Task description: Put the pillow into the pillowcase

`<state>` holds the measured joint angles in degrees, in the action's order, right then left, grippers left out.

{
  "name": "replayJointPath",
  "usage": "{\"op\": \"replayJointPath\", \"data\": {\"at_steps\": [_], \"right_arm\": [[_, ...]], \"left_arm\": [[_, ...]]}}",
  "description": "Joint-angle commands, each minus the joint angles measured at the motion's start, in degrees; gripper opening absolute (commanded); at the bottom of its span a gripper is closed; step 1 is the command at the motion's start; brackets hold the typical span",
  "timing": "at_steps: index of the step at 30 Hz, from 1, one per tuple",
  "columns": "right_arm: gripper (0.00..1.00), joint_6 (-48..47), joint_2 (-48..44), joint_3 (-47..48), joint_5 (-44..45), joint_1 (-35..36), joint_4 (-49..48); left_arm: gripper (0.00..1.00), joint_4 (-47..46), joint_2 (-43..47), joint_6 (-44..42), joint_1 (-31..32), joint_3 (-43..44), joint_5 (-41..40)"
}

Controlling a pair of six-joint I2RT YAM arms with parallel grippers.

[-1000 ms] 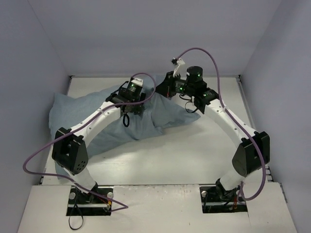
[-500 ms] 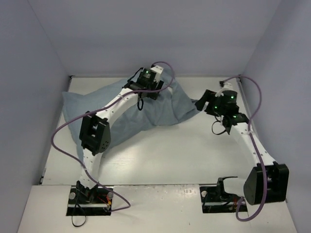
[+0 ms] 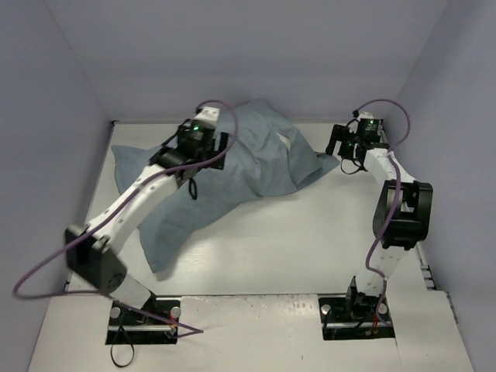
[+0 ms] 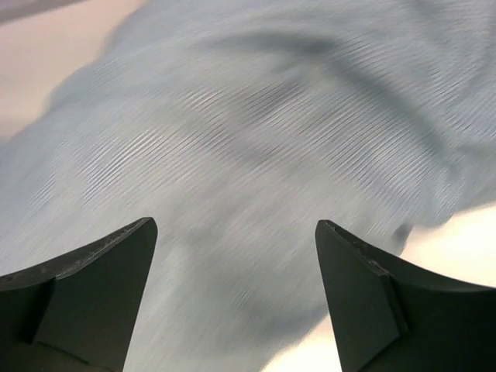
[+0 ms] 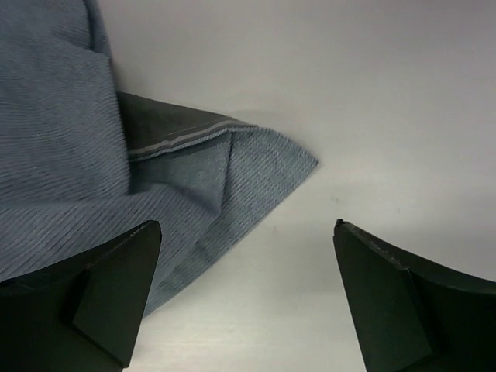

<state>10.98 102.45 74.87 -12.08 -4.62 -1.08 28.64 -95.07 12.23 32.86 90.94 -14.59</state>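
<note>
Because the thin, pale blue-grey fabric pillowcase [image 3: 256, 155] should handle limp and light, humped across the back of the white table [image 3: 310, 248], its hemmed corner [image 5: 256, 167] looks the best hold. Both the left pincer [image 4: 234, 225] and right pincer [image 5: 246, 225] are spread, holding nothing; no pillow shows.

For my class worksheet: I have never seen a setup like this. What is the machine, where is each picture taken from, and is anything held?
Two robot arms, left and right, are bolted at the near edge of a white table. The wide picture looks down from above and behind them; the other two come from cameras on each wrist, looking past the dark fingers. A blue-grey pillowcase lies bunched on the table; no pillow shows. The left gripper and right gripper are both open, holding nothing.
</note>
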Motion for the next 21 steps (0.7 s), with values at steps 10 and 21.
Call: {"op": "replayJointPath", "data": {"at_steps": [10, 21], "right_arm": [[0.89, -18.54, 21.46, 15.30, -9.02, -0.04, -1.56], [0.00, -8.29, 13.84, 1.44, -1.30, 1.19, -2.87]], "left_arm": [[0.80, 8.01, 19.93, 15.90, -11.94, -24.66, 2.10], [0.78, -2.71, -2.28, 2.55, -14.76, -12.47, 6.41]]}}
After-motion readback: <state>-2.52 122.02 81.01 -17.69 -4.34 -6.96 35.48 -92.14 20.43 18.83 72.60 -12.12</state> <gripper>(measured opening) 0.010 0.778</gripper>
